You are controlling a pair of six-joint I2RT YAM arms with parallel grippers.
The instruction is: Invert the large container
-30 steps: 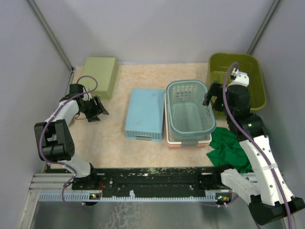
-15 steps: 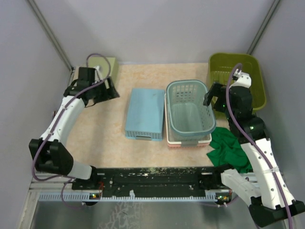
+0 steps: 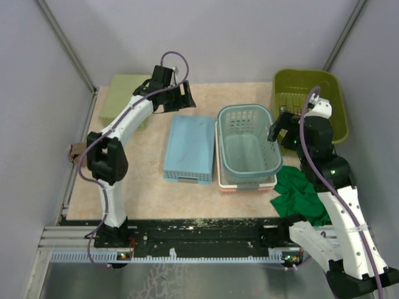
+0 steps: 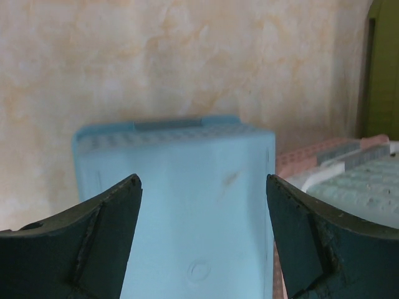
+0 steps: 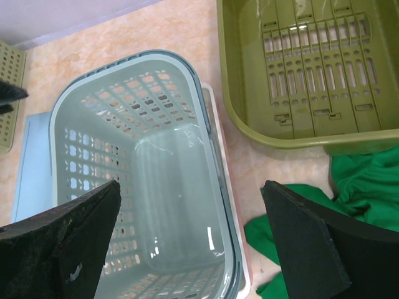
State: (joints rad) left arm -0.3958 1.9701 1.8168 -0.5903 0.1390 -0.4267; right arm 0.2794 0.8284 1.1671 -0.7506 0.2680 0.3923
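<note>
Deep olive-green plastic tub upright | judged light, stiff, slick | take rim beside teal lattice basket | left pincer, right pincer spread, empty

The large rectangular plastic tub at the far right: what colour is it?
The large plastic tub is olive green, clearest in the right wrist view.

- large container: olive-green, slotted base
- basket: pale teal, lattice holes
- box: light blue, plain
- cloth: bright green
- table: mottled beige-orange
</note>
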